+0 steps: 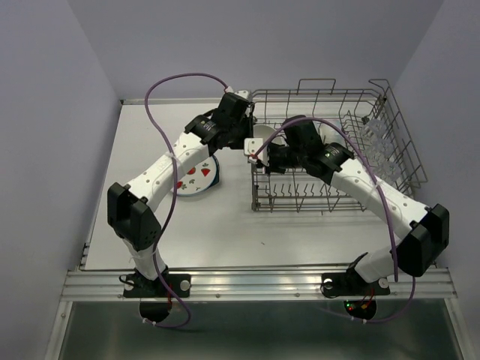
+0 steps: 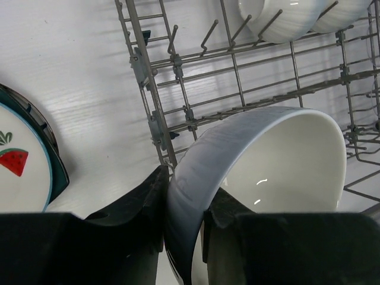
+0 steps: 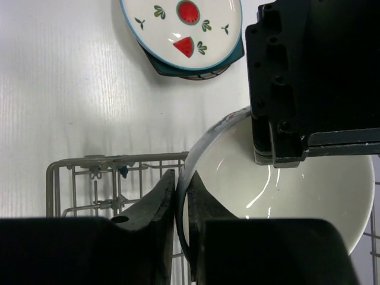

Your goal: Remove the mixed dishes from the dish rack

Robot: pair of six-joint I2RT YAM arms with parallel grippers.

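Right wrist view: I saw white bowl point(image 3: 309, 202) mouth facing camera, right gripper point(image 3: 181, 178) pinching its rim; left gripper point(image 2: 187, 190) clamped rim too, at dish rack point(image 3: 107, 159) edge.

Left arm point(image 1: 161, 176), right arm point(image 1: 367, 187): white link shells, black joint housings, blocky black elbows. Purple cable point(image 1: 187, 74) loops along each arm. Black base plates point(image 1: 169, 283) bolted to aluminium rail point(image 1: 255, 281). Red and green lights point(image 1: 351, 306) at right base. Matte black jaws.
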